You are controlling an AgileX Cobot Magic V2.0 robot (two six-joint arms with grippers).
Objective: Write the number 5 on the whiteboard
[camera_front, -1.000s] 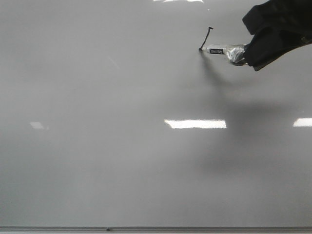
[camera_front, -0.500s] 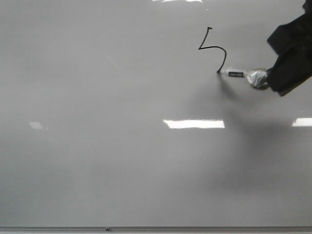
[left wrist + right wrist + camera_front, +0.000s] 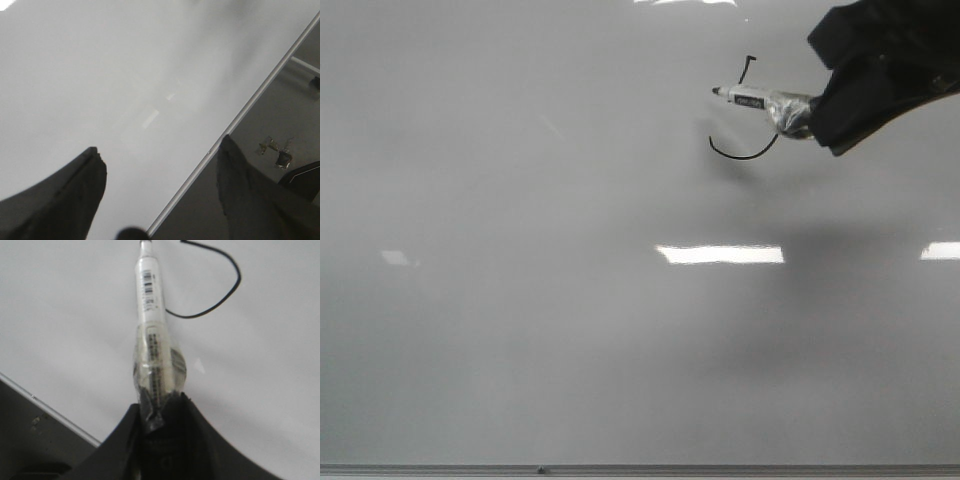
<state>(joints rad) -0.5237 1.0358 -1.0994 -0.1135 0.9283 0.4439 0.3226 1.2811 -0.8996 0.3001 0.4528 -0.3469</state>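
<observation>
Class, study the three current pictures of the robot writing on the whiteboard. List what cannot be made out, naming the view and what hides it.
- Front view: the marker lies across the middle of the number 5, hiding that part.
- Front view: the right gripper is a dark mass; its fingers cannot be told apart.
- Right wrist view: the marker's tip is cut off by the picture edge.
- Left wrist view: the left gripper shows over the whiteboard edge; no writing visible.

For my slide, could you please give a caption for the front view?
Right gripper holds marker above a nearly finished number 5 on the whiteboard.
</observation>
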